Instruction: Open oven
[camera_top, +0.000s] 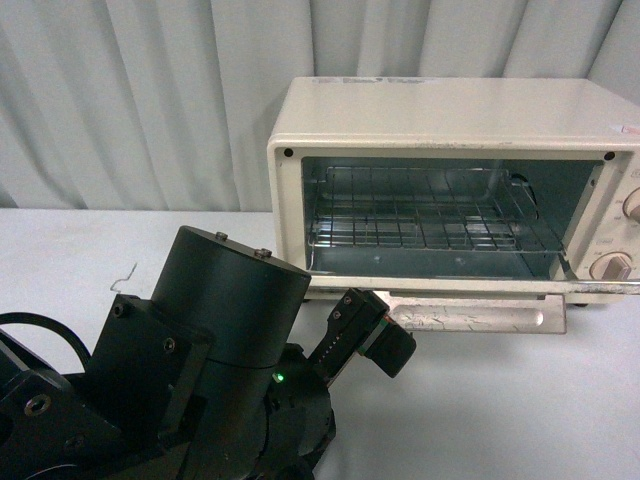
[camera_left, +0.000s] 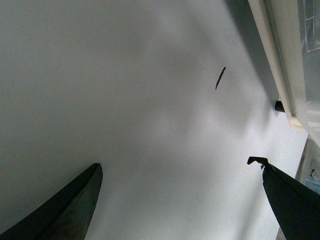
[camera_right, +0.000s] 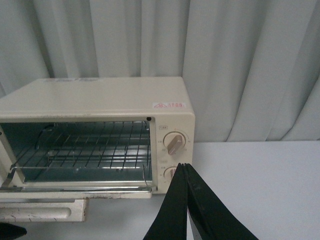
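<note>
The cream-white oven (camera_top: 450, 110) stands at the back right of the table. Its door hangs down and open, with the beige bar handle (camera_top: 470, 318) lying low in front. The wire rack (camera_top: 420, 215) shows inside, and round knobs (camera_top: 612, 266) sit at the right. My left gripper (camera_left: 177, 162) is open and empty over bare table, beside the oven's lower edge (camera_left: 285, 60). My right gripper (camera_right: 185, 165) is shut on nothing, in front of the oven's (camera_right: 100, 100) knobs (camera_right: 175, 142) and apart from them. The handle also shows in the right wrist view (camera_right: 40, 210).
My left arm's black body (camera_top: 200, 370) fills the front left. The white table (camera_top: 480, 410) runs in front of the oven. A grey curtain (camera_top: 130, 100) hangs behind. A small thin dark mark (camera_left: 220, 78) lies on the table near the oven.
</note>
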